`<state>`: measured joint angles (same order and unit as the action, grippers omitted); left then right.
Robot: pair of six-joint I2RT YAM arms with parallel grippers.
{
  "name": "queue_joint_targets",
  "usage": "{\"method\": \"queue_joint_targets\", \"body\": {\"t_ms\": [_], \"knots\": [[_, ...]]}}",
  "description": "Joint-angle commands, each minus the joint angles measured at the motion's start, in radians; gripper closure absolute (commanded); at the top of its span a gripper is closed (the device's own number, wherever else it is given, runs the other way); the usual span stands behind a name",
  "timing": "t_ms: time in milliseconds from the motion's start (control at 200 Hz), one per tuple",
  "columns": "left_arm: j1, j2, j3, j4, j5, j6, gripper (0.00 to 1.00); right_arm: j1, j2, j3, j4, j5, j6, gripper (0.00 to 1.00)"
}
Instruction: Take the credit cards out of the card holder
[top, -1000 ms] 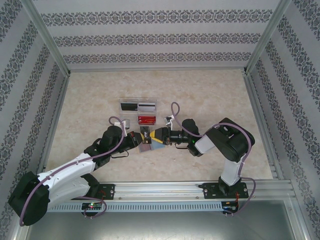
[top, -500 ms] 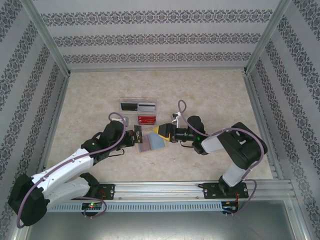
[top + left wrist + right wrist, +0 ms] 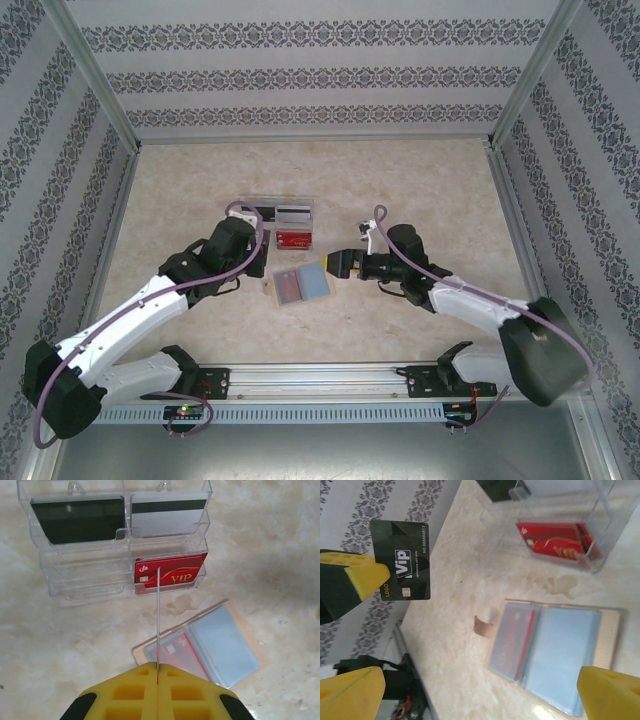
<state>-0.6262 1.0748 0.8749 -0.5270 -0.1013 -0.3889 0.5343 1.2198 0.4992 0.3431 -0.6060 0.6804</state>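
You are looking at a lab-style robot test cell. Silver aluminium frame posts (image 3: pixel 98 85) rise at upper left and upper right. Grey damask-patterned wall panels (image 3: pixel 320 80) box in a beige marble-look tabletop (image 3: pixel 430 190). 2 black arm bases (image 3: pixel 185 368) are bolted to a slotted metal rail (image 3: pixel 330 372) along the bottom.

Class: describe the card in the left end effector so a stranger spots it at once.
Find the clear tray on the table. Near it, the left end effector holds one card aloft. It is black with white VIP lettering; the tray's VIP card is red, its dark card sits slotted.
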Motion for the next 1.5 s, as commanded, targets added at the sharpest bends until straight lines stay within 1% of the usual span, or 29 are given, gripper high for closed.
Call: {"method": "queue_joint_targets", "body": {"t_ms": [0, 30, 50, 145, 250, 385, 470, 535, 585, 680, 779, 904, 1034, 1199, 1304, 1494], "knots": [[0.006, 0.031, 0.048, -0.055, -0.039, 0.225, 0.97, 0.028, -0.083, 0.028, -0.206, 0.137, -0.146, 0.02], [0.006, 0.036, 0.054, -0.051, -0.035, 0.282, 1.00, 0.040, -0.103, 0.031, -0.229, 0.165, -0.165, 0.02], [0.005, 0.039, 0.057, -0.051, -0.043, 0.316, 1.00, 0.050, -0.117, 0.032, -0.245, 0.183, -0.178, 0.02], [0.010, 0.061, 0.082, -0.045, -0.138, 0.456, 1.00, 0.084, -0.179, 0.026, -0.300, 0.264, -0.220, 0.02], [0.028, 0.126, 0.135, -0.066, -0.131, 0.639, 1.00, 0.093, -0.229, 0.002, -0.307, 0.300, -0.227, 0.02], [0.029, 0.189, 0.181, -0.064, -0.120, 0.839, 1.00, 0.096, -0.258, -0.010, -0.305, 0.310, -0.227, 0.02], [0.030, 0.211, 0.188, -0.057, -0.114, 1.000, 1.00, 0.100, -0.272, -0.009, -0.310, 0.302, -0.225, 0.02], [0.031, 0.213, 0.169, -0.028, -0.097, 1.130, 1.00, 0.105, -0.285, -0.014, -0.309, 0.302, -0.223, 0.02], [0.036, 0.212, 0.148, 0.015, -0.110, 1.218, 1.00, 0.107, -0.292, -0.016, -0.313, 0.302, -0.223, 0.02], [0.070, 0.219, 0.132, 0.078, -0.125, 1.341, 1.00, 0.108, -0.314, -0.021, -0.319, 0.307, -0.222, 0.02], [0.109, 0.234, 0.148, 0.079, -0.082, 1.424, 1.00, 0.109, -0.334, -0.027, -0.321, 0.310, -0.221, 0.02], [0.143, 0.268, 0.144, 0.120, -0.086, 1.528, 1.00, 0.112, -0.358, -0.035, -0.322, 0.328, -0.220, 0.02], [0.167, 0.306, 0.130, 0.215, -0.088, 1.618, 1.00, 0.113, -0.365, -0.042, -0.319, 0.345, -0.223, 0.02], [0.202, 0.371, 0.181, 0.208, -0.035, 1.608, 1.00, 0.113, -0.352, -0.041, -0.317, 0.352, -0.221, 0.02], [0.212, 0.409, 0.178, 0.226, -0.023, 1.618, 1.00, 0.113, -0.344, -0.041, -0.313, 0.352, -0.220, 0.02], [0.230, 0.461, 0.202, 0.252, -0.009, 1.596, 1.00, 0.113, -0.335, -0.043, -0.309, 0.354, -0.219, 0.02]]}}
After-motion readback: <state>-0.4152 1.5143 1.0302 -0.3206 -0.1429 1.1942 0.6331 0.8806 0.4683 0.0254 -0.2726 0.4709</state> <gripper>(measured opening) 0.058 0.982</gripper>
